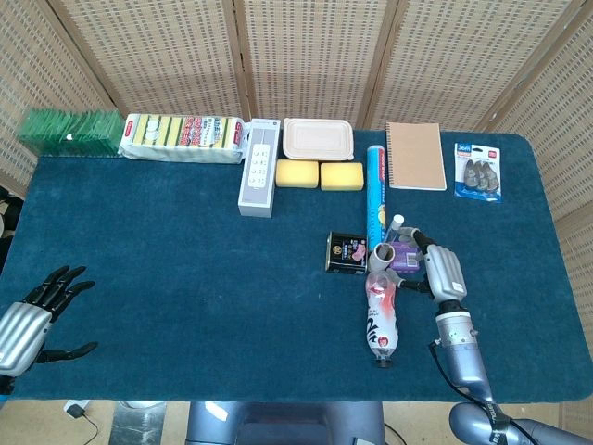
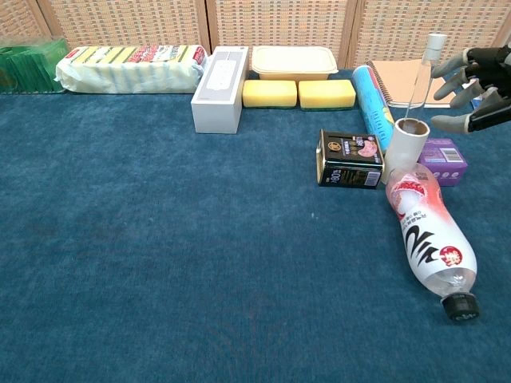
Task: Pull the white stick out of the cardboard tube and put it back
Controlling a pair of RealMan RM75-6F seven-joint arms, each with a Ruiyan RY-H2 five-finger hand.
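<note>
White stick [image 2: 421, 76] stood upright in cardboard tube [image 2: 406, 148], top end just beside right hand [image 2: 477, 88] fingertips [image 2: 446, 68]; no contact seen. R. fingers were spread, grasping nothing. Left hand [image 1: 37, 315] lay well apart near table [image 1: 185, 278] edge, fingers splayed, released.

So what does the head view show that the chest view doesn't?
Only the head view shows the left robot hand, open and empty at the table's near left corner, the blue pack of clips at the far right, and the right forearm. The chest view best shows the white stick standing tall out of the cardboard tube, clear of the fingers. Both show the right robot hand, open beside the tube, and the lying bottle.
</note>
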